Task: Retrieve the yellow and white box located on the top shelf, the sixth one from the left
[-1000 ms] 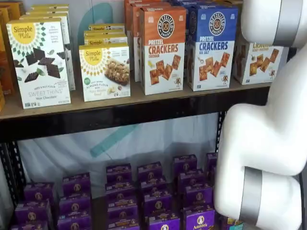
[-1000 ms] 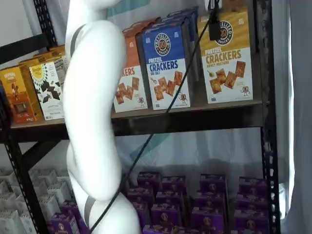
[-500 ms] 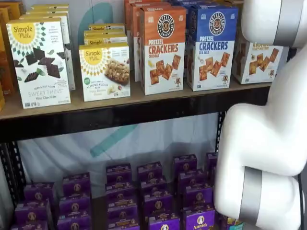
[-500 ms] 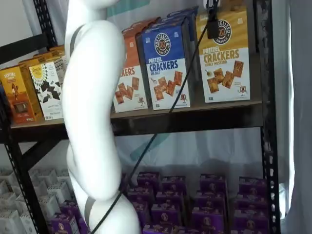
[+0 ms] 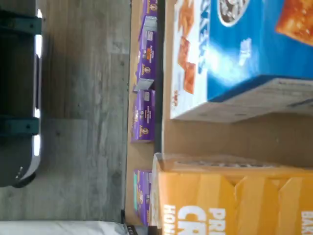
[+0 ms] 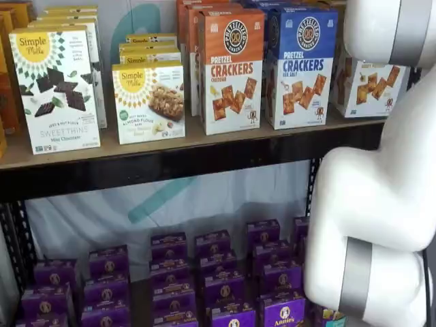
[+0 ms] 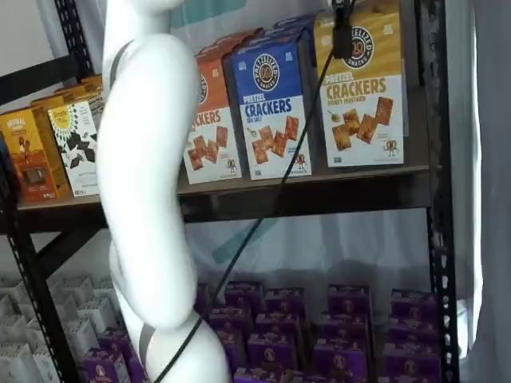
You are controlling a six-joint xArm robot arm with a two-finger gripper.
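The yellow and white box point(image 7: 363, 96) stands at the right end of the top shelf point(image 7: 319, 195), slightly tilted, its base just off the board. In a shelf view only its white lower part point(image 6: 371, 85) shows behind the arm. The wrist view shows its yellow top point(image 5: 230, 200) close up. A black finger of my gripper point(image 7: 342, 36) hangs from the view's top edge with a cable and lies against the box's front by the round logo. The other finger is hidden behind the box. The box moves with the finger, so the gripper is shut on it.
A blue Pretzel Crackers box point(image 7: 271, 104) stands right beside the yellow one, then an orange one point(image 6: 230, 68) and Simple Mills boxes point(image 6: 54, 88). Small purple boxes point(image 6: 218, 279) fill the lower tier. My white arm point(image 7: 152, 175) fills much of both shelf views.
The yellow and white box has shifted up and a little to the left with the black finger, and it tilts more. The other boxes have not moved.
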